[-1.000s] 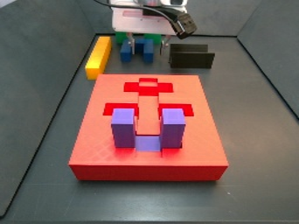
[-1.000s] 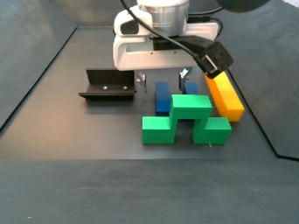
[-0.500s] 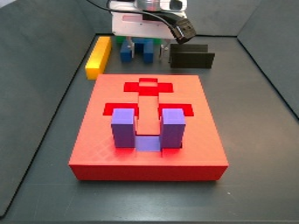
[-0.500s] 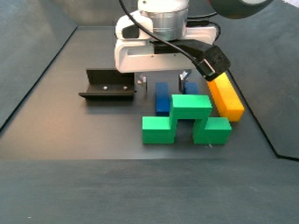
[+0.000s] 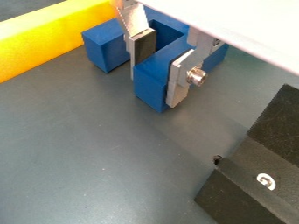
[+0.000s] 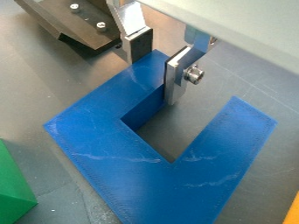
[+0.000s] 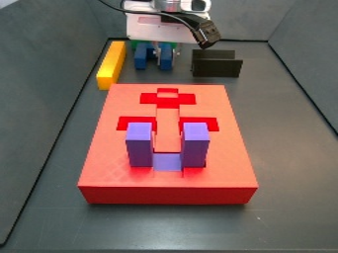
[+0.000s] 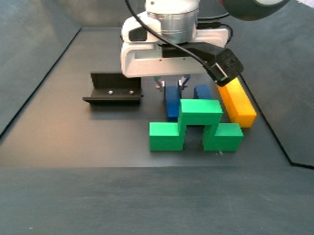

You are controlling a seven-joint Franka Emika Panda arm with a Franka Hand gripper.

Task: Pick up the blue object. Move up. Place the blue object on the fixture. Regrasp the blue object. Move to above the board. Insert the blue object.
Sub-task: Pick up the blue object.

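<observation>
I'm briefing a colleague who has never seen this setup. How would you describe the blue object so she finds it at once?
Start at the board, the big red slab, and look past its far edge to where the gripper hangs low. The blue object is the small dark blue U-shaped block there, one prong between the fingers. It lies between the yellow bar and the black fixture, beside the green block.

A dark grey, matte desk (image 7: 294, 203) fills the floor of an enclosure, and in both side views soft overhead light leaves a pale sheen on it (image 8: 73, 197). Dark side walls (image 7: 38, 69) rise at a slant on either flank (image 8: 292, 87), meeting the desk along thin dark seams. The back wall (image 7: 254, 20) is a lighter grey. In a wrist view the desk (image 5: 82, 162) looks bluish grey and evenly lit.
</observation>
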